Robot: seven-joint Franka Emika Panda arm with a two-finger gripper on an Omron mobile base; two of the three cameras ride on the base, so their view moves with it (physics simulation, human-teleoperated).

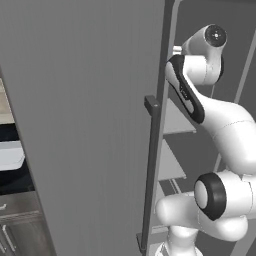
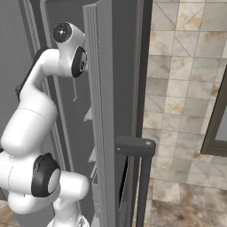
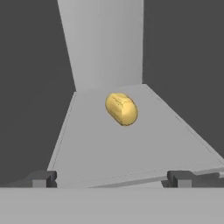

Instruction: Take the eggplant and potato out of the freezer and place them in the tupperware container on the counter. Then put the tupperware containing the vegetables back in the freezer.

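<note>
The potato [image 3: 121, 108], a yellow-tan lump with faint creases, lies alone on a grey shelf [image 3: 92, 148] inside the freezer. My gripper [image 3: 112, 179] is open, its two dark fingertips [image 3: 43, 178] spread wide at the shelf's near edge, well short of the potato. The freezer's ribbed grey door [image 1: 90, 125] stands open, and my arm [image 1: 225, 125] reaches past its edge into the compartment. The pale tupperware container [image 1: 10, 155] sits on the black counter [image 1: 12, 182] at the far left. The eggplant is out of view.
The door's dark bar handle [image 1: 151, 170] runs vertically close beside my arm [image 2: 31, 115]. Grey inner shelves [image 1: 175, 120] are stacked behind the arm. The compartment's dark side walls [image 3: 30, 87] flank the potato's shelf. Beige tiles [image 2: 186, 88] lie right of the freezer.
</note>
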